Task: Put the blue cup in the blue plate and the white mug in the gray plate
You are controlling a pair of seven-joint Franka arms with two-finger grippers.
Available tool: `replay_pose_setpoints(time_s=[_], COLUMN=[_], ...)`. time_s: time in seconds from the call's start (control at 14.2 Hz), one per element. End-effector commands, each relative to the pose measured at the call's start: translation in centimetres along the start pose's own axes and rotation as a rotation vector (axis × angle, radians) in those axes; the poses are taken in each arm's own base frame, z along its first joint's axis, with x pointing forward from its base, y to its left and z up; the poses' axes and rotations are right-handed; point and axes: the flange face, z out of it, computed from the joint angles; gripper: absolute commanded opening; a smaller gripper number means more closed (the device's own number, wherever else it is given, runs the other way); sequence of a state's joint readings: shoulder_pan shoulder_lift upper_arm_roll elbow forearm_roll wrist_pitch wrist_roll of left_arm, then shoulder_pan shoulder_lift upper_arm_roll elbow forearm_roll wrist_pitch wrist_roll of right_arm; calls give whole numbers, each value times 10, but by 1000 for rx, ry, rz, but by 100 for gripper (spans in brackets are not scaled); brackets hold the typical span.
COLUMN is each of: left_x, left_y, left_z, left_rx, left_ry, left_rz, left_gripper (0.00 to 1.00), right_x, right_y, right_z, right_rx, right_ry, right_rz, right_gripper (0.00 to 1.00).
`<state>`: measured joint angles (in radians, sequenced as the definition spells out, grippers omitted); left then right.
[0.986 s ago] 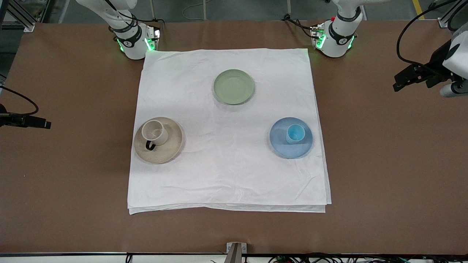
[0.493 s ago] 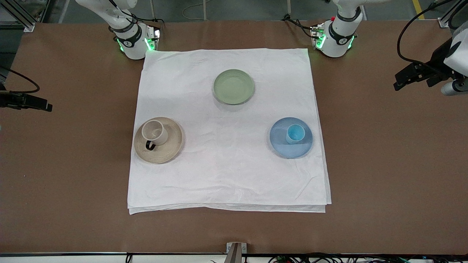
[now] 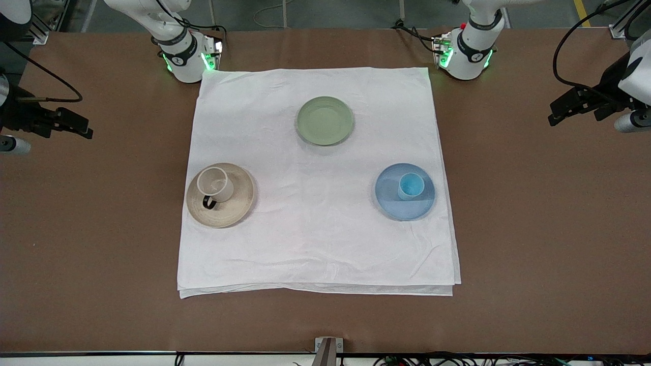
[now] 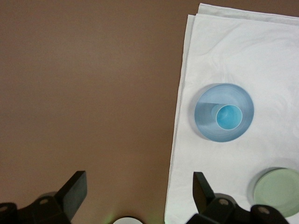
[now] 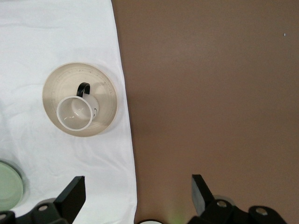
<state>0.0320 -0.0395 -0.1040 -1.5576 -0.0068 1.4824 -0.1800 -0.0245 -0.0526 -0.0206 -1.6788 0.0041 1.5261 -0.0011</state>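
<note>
The blue cup (image 3: 411,186) stands upright on the blue plate (image 3: 392,203), toward the left arm's end of the white cloth; both show in the left wrist view, cup (image 4: 228,116) on plate (image 4: 205,116). The white mug (image 3: 215,184) with its dark handle stands on the gray plate (image 3: 239,206), toward the right arm's end; in the right wrist view the mug (image 5: 74,113) sits on the plate (image 5: 105,91). My left gripper (image 3: 557,114) is open and empty, up over bare table off the cloth. My right gripper (image 3: 81,129) is open and empty over bare table at the other end.
A pale green plate (image 3: 325,120) lies empty on the white cloth (image 3: 315,244), farther from the front camera than the other two plates. The cloth's edge shows in both wrist views. Both arms reach in from opposite side ends of the table.
The right gripper has moved away from the front camera and slightly toward the cloth, rising over bare table. The left gripper has barely moved. Cups and plates are unchanged.
</note>
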Motion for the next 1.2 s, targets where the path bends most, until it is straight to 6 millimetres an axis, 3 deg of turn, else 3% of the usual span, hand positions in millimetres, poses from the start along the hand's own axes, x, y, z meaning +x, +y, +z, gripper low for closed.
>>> replay_pose_setpoints(time_s=[0.0, 0.35, 0.56, 0.7, 1.13], left_x=[-8, -8, -9, -9, -7], left_y=[-1, -1, -1, -1, -2], left_z=[-9, -13, -15, -19, -19], left_rx=[-12, -14, -15, -13, -8], left_ry=[21, 29, 30, 35, 36], left_rz=[8, 11, 11, 13, 10], left_gripper=[100, 100, 100, 100, 100], right_x=[-25, -57, -54, -52, -46], right_y=[-1, -2, 4, 5, 13], right_z=[-15, -45, -46, -61, -63], right_rx=[-16, -16, -11, -11, -11], right_ry=[22, 34, 43, 69, 72], right_rz=[6, -1, 9, 11, -31], right_gripper=[100, 100, 100, 100, 100])
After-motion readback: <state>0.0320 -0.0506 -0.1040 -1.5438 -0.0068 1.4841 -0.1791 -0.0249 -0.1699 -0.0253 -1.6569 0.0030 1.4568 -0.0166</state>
